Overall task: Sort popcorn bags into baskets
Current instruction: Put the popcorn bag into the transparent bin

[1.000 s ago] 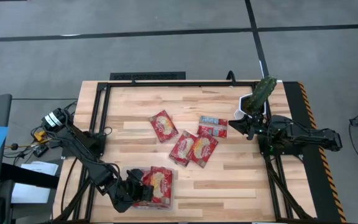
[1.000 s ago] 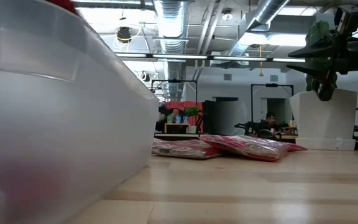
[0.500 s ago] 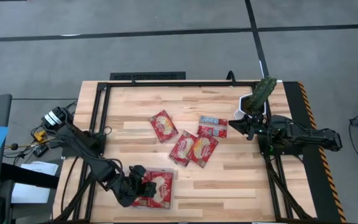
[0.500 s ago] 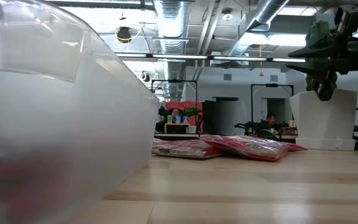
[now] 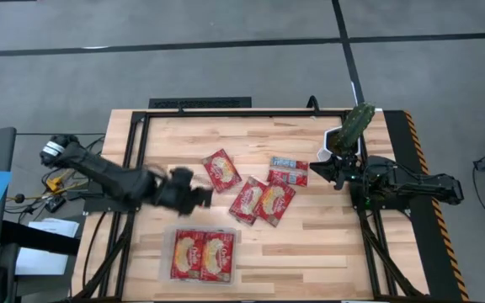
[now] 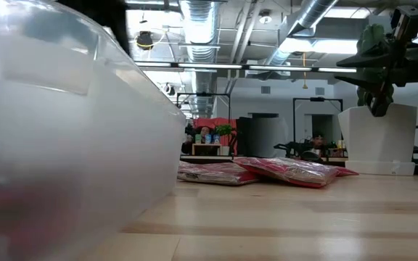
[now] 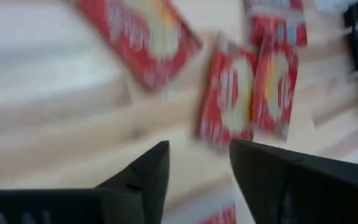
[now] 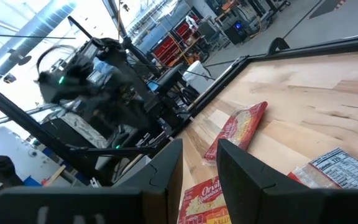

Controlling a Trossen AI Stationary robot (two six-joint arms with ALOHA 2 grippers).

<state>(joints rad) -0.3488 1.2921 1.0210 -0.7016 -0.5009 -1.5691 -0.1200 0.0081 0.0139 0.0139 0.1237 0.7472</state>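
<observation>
Our left gripper [image 5: 202, 195], jaws parted and empty, hangs over the wood just beyond the tray [image 5: 168, 253], so next we fetch the nearest bag [image 5: 221, 170].

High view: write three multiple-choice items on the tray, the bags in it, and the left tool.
1. Where on the table is the clear tray?
A. By the edge at the picture's bottom, on the left arm's side
B. Against the far edge
C. In the middle

2. How many popcorn bags lie in the tray?
A. One
B. Two
C. Four

3. What state is the left tool in?
A. Shut on a bag
B. Open and empty
C. Resting in the tray

Key:
1 A, the tray sits low and left of middle in the high view.
2 B, two red packets lie side by side in it.
3 B, the left wrist view shows bare wood between its spread fingers.

The right tool hangs beside the white bowl.
</observation>
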